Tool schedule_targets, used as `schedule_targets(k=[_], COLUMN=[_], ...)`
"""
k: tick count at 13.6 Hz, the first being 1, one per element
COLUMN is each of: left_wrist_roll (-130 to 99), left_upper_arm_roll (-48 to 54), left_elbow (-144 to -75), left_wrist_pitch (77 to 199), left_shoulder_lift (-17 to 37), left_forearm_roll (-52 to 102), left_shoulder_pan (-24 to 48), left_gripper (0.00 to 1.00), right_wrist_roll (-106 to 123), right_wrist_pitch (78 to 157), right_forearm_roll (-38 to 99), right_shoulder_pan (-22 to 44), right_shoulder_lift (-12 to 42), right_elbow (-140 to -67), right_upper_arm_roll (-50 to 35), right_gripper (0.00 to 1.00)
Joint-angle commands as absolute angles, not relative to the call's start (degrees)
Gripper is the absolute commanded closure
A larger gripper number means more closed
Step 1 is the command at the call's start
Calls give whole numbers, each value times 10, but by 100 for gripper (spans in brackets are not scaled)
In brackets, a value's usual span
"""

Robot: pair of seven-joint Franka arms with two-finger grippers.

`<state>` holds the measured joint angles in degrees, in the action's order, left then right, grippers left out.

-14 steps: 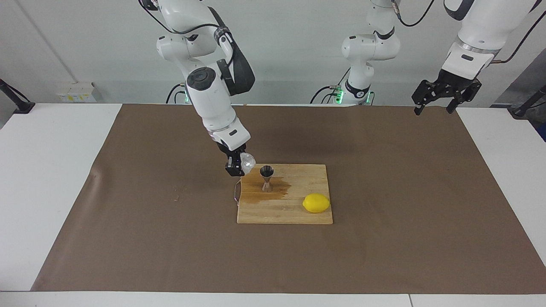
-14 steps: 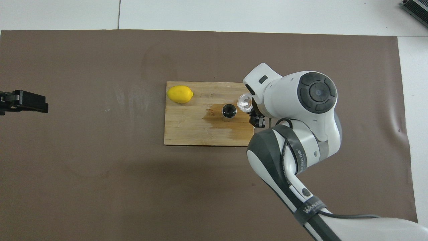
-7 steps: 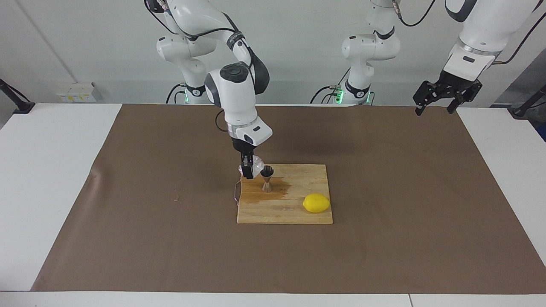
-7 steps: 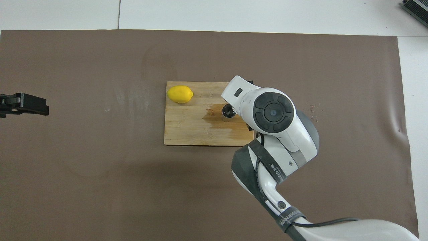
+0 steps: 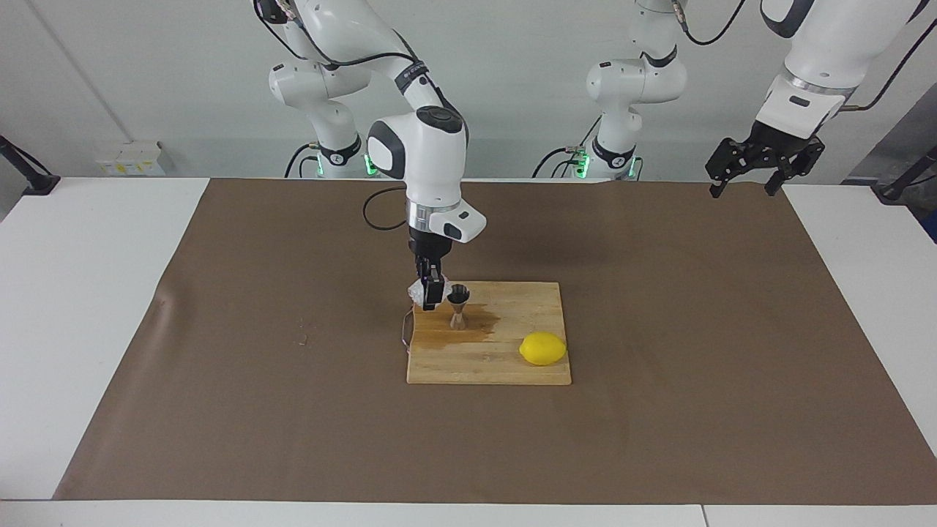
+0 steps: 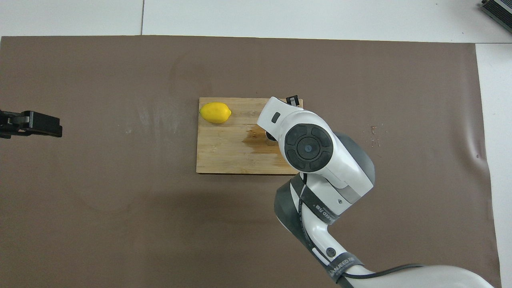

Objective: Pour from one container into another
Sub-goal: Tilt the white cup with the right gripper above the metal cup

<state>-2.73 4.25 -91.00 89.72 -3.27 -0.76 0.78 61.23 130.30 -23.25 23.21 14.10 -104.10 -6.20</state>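
The steel jigger (image 5: 458,306) stands upright on the wooden board (image 5: 505,366), in a dark wet stain (image 5: 476,327). My right gripper (image 5: 429,296) points down at a slant just beside the jigger, toward the right arm's end of the board, and is shut on the small whitish cup (image 5: 417,293), held low over the board's edge. In the overhead view the right arm's wrist (image 6: 308,146) hides the cup and nearly all of the jigger (image 6: 269,138). My left gripper (image 5: 743,183) waits open and empty, high over the left arm's end of the table.
A yellow lemon (image 5: 542,348) lies on the board's corner farther from the robots, toward the left arm's end; it also shows in the overhead view (image 6: 215,112). A brown mat (image 5: 219,366) covers the table around the board.
My right arm's wrist has turned over the board. The cup turned with it beside the jigger's rim, at about the same height. The left arm stayed put.
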Motion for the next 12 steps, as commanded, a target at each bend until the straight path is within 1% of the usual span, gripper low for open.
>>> schedule_targets(k=[1,3,5,8,12], left_wrist_roll=[-19,-20,-21,-18,-23], left_upper_arm_roll=[45,40,12,19,18], left_elbow=[-923,-926,-941,-942,-942], left_wrist_pitch=[906,902,903,900,890], left_shoulder_lift=[-38,-40,-49,-49,-50], left_forearm_roll=[-1,-2,-2,-1,-1], left_shoulder_pan=[13,17,42,17,17], left_gripper=[0,0,0,0,0], right_wrist_roll=[604,606,604,603,600], right_wrist_pitch=[1304,1307,1309,1315,1318], right_forearm_roll=[-264,-291,-297,-301,-312], right_shoulder_pan=[234,234,236,241,246], right_shoulder_lift=[140,140,141,144,148], right_elbow=[-1037,-1037,-1036,-1036,-1040], right_upper_arm_roll=[-62,-62,-62,-62,-62], right_gripper=[94,95,95,95,95])
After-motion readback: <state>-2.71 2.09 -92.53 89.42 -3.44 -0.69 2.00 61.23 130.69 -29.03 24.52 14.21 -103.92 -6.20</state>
